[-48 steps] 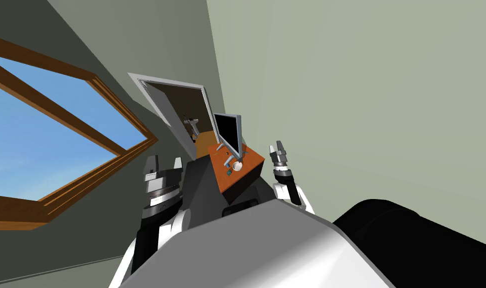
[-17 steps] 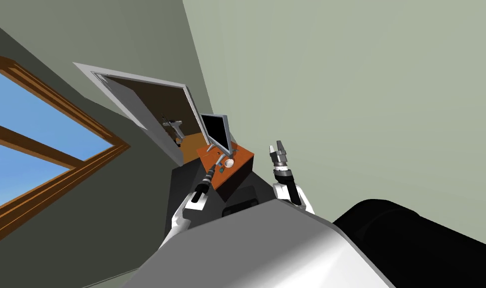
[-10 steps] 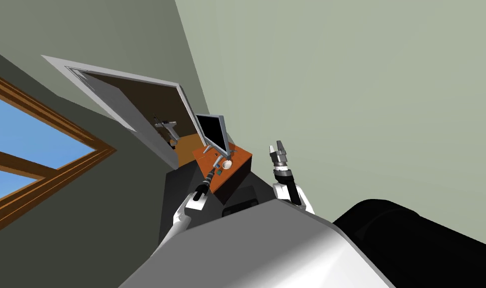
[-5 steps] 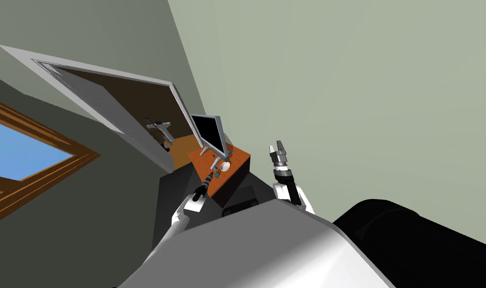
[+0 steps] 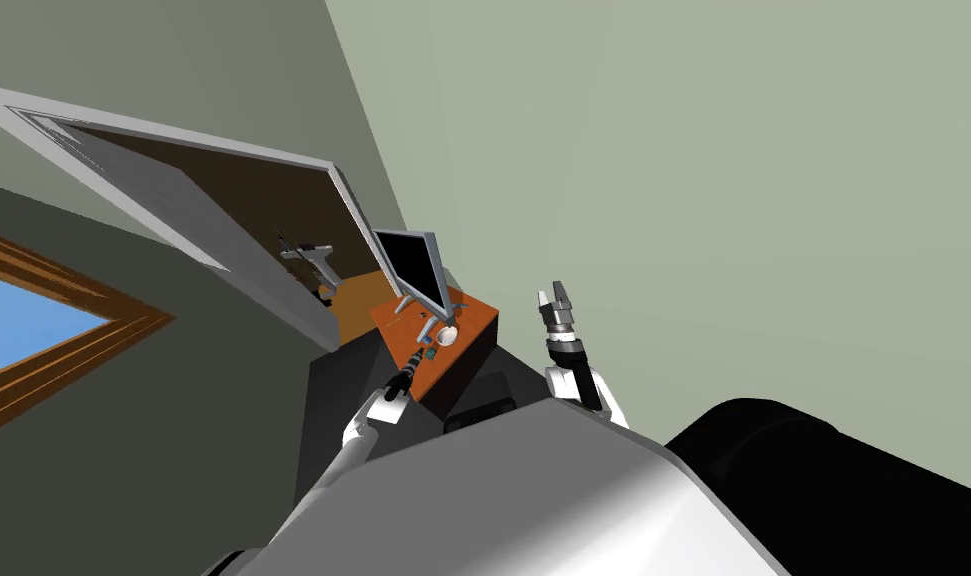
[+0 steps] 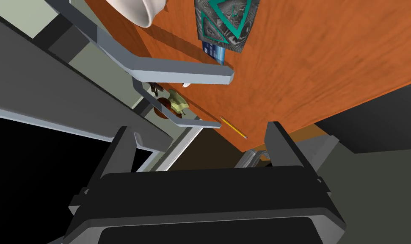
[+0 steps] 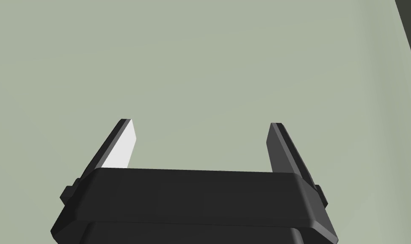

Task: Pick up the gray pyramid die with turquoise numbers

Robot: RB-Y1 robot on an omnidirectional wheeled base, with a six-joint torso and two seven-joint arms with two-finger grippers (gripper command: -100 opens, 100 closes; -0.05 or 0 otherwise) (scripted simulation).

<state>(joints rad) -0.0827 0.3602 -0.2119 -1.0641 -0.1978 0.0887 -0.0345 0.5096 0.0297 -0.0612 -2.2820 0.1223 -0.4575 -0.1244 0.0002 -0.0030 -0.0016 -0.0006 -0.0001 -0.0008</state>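
My left gripper (image 6: 200, 127) has its fingers apart and holds nothing. The gray die (image 6: 223, 23) with turquoise marks sits on the orange desk (image 6: 327, 63), straight ahead past my fingertips, in line with the gap. My right gripper (image 7: 201, 125), fingers apart too, is farther off.

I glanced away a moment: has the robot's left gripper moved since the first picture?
Yes. The left gripper was raised beside the desk; now it reaches over its orange top, fingers open, toward the gray die.
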